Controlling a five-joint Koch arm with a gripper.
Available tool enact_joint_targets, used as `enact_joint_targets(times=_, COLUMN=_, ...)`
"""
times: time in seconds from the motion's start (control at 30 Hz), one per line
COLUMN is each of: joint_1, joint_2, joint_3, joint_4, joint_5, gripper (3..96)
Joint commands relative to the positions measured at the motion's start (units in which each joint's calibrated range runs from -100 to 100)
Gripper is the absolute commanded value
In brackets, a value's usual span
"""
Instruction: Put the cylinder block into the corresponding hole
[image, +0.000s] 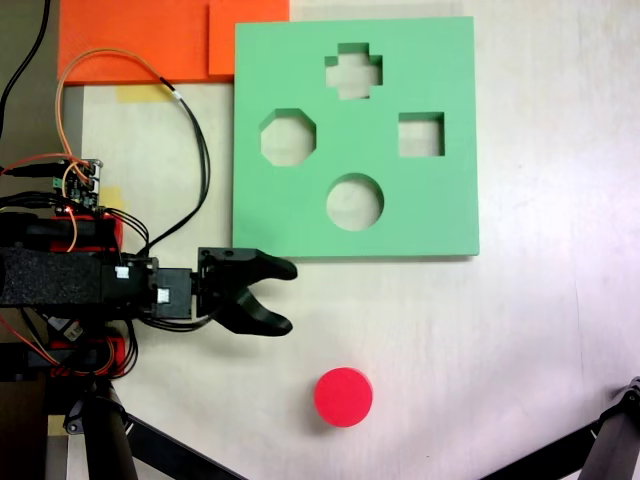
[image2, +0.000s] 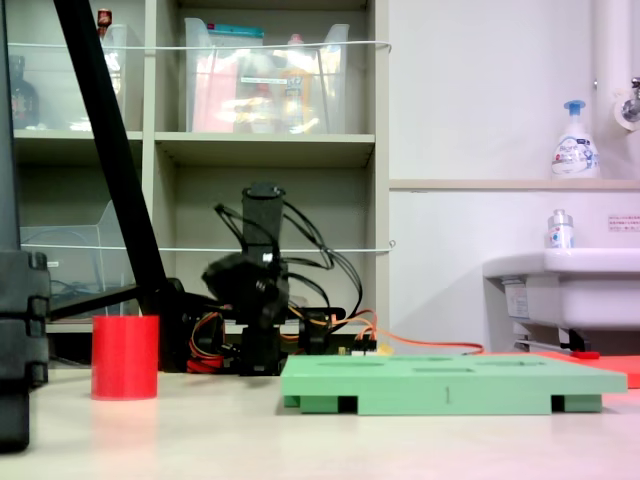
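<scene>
So here's where you're at: the short red-pink foam cylinder block (image: 343, 396) stands upright on the pale table (image: 520, 350), well clear of the square green foam board (image: 300, 215) and off its near edge in the first exterior view. Nothing is touching it.

The arm's black plastic gripper (image: 290, 297) hangs between the board and the block, just off the board's lower-left corner in the first exterior view. Its jaws are partly open with nothing between them.

The round cutout (image: 355, 202) you want sits closest to the board's near edge. Don't mix it up with the octagonal hole (image: 288, 137), the square hole (image: 421, 135) or the cross-shaped hole (image: 353, 71) further back on the board.

My guess on handling: it looks like matte foam, so light, a bit squishy and grippy rather than slick. Take it across the curved side wall, fairly high up, and don't squeeze hard or you'll likely deform it and it won't drop in cleanly. The hole looks about the same width as the block, so a tilted block would probably hang up on the rim.
</scene>
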Motion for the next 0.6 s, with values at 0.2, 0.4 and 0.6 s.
enact_joint_targets(times=0.2, joint_1=-4.54, joint_2=-0.68, joint_3=-0.78, joint_4=8.90, joint_5=13.77, gripper=53.5)
enact_joint_targets(times=0.4, joint_1=-7.08, joint_2=-0.68, joint_3=-0.78, joint_4=9.00, joint_5=15.48, gripper=64.0)
enact_joint_targets(times=0.6, joint_1=-8.99, joint_2=28.92, joint_3=-0.78, joint_4=33.17, joint_5=15.38, gripper=82.5)
